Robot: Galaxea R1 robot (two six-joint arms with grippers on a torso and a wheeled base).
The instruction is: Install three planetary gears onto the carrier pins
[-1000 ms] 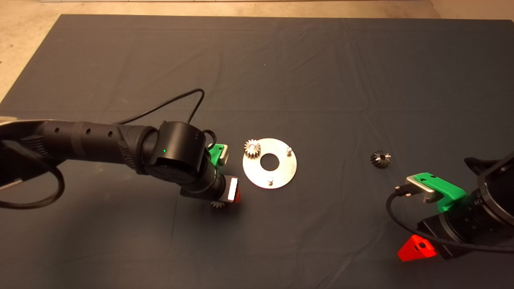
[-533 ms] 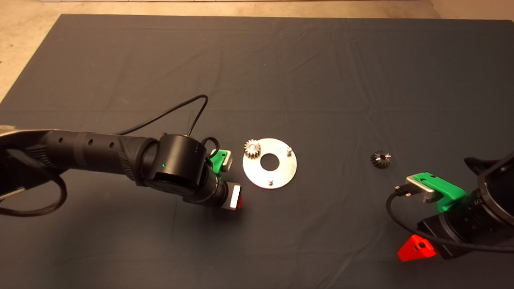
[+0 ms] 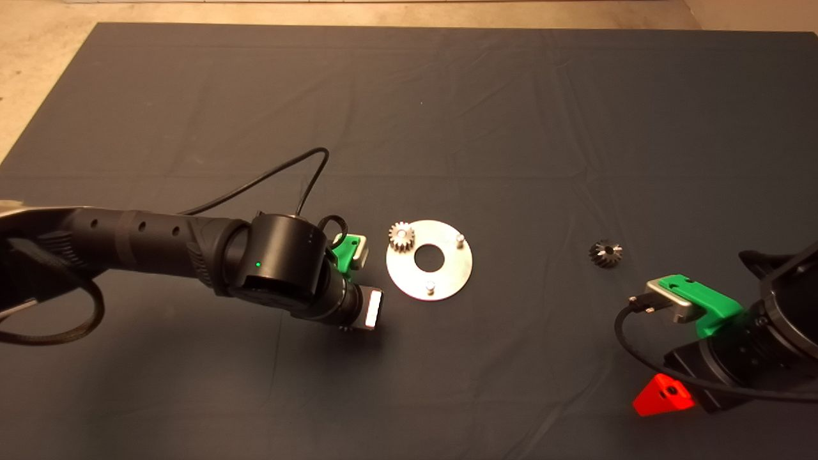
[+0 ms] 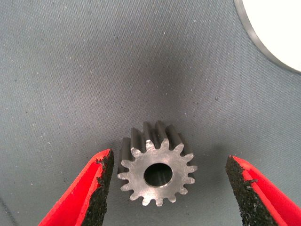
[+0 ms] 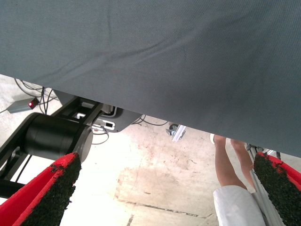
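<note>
The spur gear [image 4: 156, 170] lies flat on the desk [image 3: 511, 115], bore up, just left of the carrier disc [image 3: 429, 260], between the left gripper [image 4: 171, 188] jaws, which stand wide and clear of its teeth. Likely hard, heavy for its size and slick: pinch it across opposite teeth. The right gripper [image 5: 164, 193] waits at the near right, jaws wide

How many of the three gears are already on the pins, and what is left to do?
One gear already sits on the disc. The left gripper has its jaws open around a second gear lying on the mat, not yet gripped. A third gear waits near the parked right gripper. Two pins remain bare.
</note>
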